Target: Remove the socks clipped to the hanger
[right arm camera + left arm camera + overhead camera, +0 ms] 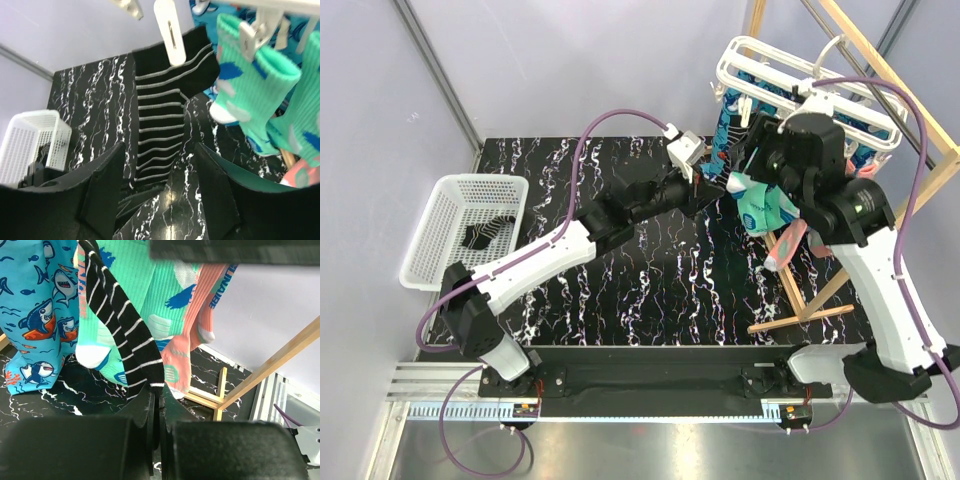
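Your left gripper (157, 399) is pinched on the black striped sock (125, 330) at its lower end; behind it hang a shark-print sock (35, 315), a mint-green sock (150, 285), a salmon-pink sock (200, 315)

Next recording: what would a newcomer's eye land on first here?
Bright socks, a shark-print blue sock and a mint-green sock among them, hang from the white hanger at the table's far right. Below them the left gripper is pinched on the lower end of a black striped sock, and the open right gripper faces it. A white basket at the left holds one dark sock.
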`<action>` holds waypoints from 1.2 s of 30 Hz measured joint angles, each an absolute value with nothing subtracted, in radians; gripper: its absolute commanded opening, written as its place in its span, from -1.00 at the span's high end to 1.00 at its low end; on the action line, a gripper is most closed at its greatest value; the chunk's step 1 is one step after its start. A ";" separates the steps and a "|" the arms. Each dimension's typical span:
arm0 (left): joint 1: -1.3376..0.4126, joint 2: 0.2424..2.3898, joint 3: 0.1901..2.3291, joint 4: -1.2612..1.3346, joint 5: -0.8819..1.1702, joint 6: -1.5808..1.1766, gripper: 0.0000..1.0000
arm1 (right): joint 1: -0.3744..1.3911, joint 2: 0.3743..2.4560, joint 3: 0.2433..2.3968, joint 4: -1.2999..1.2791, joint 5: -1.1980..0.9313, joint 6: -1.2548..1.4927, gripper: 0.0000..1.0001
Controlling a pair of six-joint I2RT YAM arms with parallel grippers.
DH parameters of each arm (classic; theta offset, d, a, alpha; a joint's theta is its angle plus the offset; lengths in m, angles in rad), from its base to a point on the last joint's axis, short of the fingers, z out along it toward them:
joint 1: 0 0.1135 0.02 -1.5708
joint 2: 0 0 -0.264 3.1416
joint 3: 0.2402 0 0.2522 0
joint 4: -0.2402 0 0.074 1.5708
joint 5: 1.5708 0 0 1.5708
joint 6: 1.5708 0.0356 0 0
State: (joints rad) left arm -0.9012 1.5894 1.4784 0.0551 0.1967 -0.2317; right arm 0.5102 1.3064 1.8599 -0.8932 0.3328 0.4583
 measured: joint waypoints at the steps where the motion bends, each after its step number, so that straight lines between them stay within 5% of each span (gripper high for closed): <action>1: -0.904 1.589 1.479 0.055 0.196 -0.232 1.00 | 0.510 1.292 1.838 -0.888 0.321 0.461 -0.27; 9: -0.929 1.590 1.488 0.054 0.193 -0.230 1.00 | 0.509 1.258 1.663 -0.805 0.231 0.514 -0.13; 10: -0.933 1.590 1.491 0.054 0.193 -0.228 1.00 | 0.509 1.256 1.649 -0.795 0.230 0.517 -0.03; 13: -0.942 1.590 1.493 0.054 0.193 -0.225 0.94 | 0.509 1.252 1.617 -0.775 0.224 0.524 0.77; 14: -0.942 1.590 1.493 0.052 0.193 -0.225 0.68 | 0.509 1.251 1.611 -0.772 0.224 0.529 1.00; 21: -0.943 1.589 1.532 -0.023 0.179 -0.269 0.00 | 0.509 1.193 1.557 -0.743 0.234 0.527 1.00; 36: -0.764 1.686 2.092 -0.285 0.122 -0.495 -0.43 | 0.509 1.106 1.471 -0.685 0.242 0.493 1.00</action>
State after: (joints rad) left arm -0.7635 1.6859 2.0922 -0.2848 0.1223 -0.4950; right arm 0.5091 1.1057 1.4708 -0.6846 0.2420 0.4934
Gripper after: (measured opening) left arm 0.694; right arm 0.021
